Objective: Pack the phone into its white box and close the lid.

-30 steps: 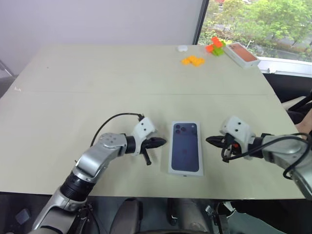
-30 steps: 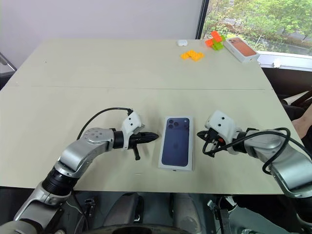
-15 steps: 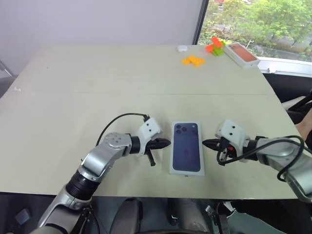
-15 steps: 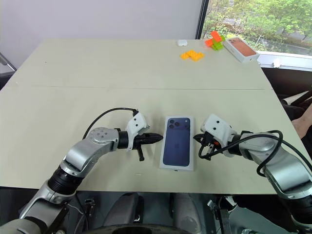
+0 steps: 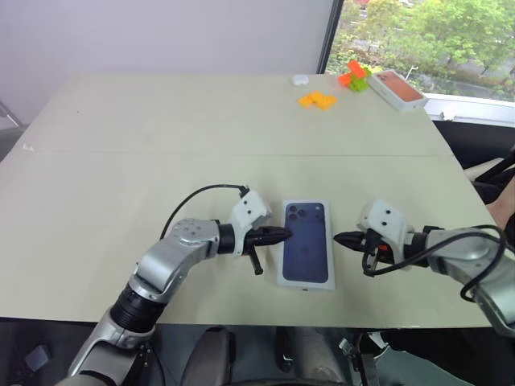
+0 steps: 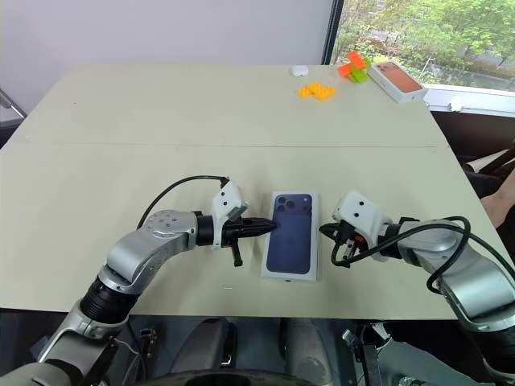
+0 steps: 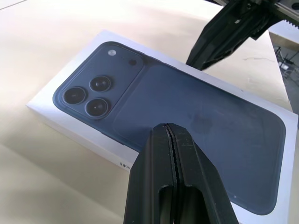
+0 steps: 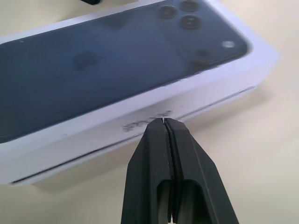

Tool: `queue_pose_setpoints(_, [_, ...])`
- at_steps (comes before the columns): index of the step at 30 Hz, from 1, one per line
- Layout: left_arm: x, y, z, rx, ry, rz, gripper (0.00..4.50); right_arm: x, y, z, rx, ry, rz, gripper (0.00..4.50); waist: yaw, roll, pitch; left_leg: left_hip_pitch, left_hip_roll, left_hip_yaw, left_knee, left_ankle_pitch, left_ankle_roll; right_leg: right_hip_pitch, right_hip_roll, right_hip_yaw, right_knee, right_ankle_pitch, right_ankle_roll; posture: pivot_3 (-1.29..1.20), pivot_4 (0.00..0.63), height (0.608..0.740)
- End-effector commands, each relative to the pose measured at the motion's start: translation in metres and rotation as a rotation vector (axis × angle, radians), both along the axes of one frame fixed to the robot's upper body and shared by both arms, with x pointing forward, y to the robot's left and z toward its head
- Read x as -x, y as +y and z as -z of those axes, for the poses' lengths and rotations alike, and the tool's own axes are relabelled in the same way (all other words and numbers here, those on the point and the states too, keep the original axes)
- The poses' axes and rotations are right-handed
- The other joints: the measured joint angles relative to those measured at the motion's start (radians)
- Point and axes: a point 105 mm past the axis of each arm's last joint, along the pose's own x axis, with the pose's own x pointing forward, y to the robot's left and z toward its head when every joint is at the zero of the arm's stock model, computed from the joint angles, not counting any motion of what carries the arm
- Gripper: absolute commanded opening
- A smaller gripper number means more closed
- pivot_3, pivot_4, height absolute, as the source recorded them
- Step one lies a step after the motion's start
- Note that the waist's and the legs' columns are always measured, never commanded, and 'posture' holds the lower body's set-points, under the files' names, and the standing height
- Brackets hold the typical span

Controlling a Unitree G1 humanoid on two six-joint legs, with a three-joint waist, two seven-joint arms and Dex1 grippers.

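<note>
This looks like an office or lab room set up for testing. A wide, pale table (image 5: 201, 129) stands against a plain grey-white wall (image 5: 161, 36), beside a large window (image 5: 426, 36) with a dark frame that looks out on green trees. The tabletop carries few things: some orange and green toy bricks (image 5: 334, 88) and an orange-topped box (image 5: 397, 88) at the far corner near the window.

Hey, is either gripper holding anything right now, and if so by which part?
Nothing is held. The left gripper and right gripper are both shut on nothing, their tips at opposite long sides of the closed white cardboard box with the dark blue phone picture.
</note>
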Motion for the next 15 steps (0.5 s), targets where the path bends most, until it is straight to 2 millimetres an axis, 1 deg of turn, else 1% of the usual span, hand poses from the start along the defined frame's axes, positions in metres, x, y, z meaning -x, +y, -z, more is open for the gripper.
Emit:
queue_pose_setpoints(1, [-0.009, 0.014, -0.014, 0.031, -0.042, -0.069, 0.00, -0.003, 0.001, -0.023, -0.033, -0.077, -0.014, 0.03, 0.000, 0.000, 0.000, 0.000, 0.000, 0.000, 0.000, 0.000, 0.000, 0.000, 0.000, 0.000, 0.000, 0.000, 0.000, 0.00, 0.150, 0.740])
queue_pose_setpoints(4, [-0.016, 0.028, -0.008, -0.024, -0.050, -0.115, 0.00, 0.002, 0.008, -0.027, -0.048, -0.076, -0.051, 0.03, -0.001, 0.000, 0.000, 0.000, 0.000, 0.000, 0.000, 0.000, 0.000, 0.000, 0.000, 0.000, 0.000, 0.000, 0.000, 0.00, 0.150, 0.740])
queue_pose_setpoints(7, [-0.015, 0.033, 0.005, -0.100, -0.053, -0.106, 0.00, 0.000, 0.007, -0.023, -0.034, -0.078, -0.040, 0.03, 0.000, 0.000, 0.000, 0.001, 0.001, 0.000, 0.000, 0.000, 0.000, 0.000, 0.001, 0.000, 0.000, 0.000, 0.000, 0.00, 0.150, 0.740])
queue_pose_setpoints(11, [-0.013, 0.029, 0.012, -0.122, -0.048, -0.087, 0.00, -0.006, 0.002, -0.018, -0.006, -0.074, -0.005, 0.03, 0.001, 0.000, 0.000, 0.000, -0.001, 0.000, 0.000, 0.000, 0.000, 0.000, -0.001, 0.000, 0.000, 0.000, 0.000, 0.00, 0.150, 0.740])
queue_pose_setpoints(13, [-0.012, 0.023, 0.014, -0.118, -0.041, -0.072, 0.00, -0.012, -0.005, -0.017, 0.020, -0.088, 0.028, 0.03, 0.002, 0.000, 0.000, 0.000, -0.001, 0.000, 0.000, 0.000, 0.000, 0.000, -0.001, 0.000, -0.001, 0.000, 0.000, 0.00, 0.150, 0.740])
queue_pose_setpoints(15, [-0.010, 0.019, 0.014, -0.112, -0.037, -0.063, 0.00, -0.013, -0.007, -0.015, 0.030, -0.088, 0.038, 0.03, 0.001, 0.000, 0.000, -0.001, -0.001, 0.000, 0.000, 0.000, 0.000, 0.000, -0.002, 0.000, -0.001, 0.000, 0.000, 0.00, 0.150, 0.740])
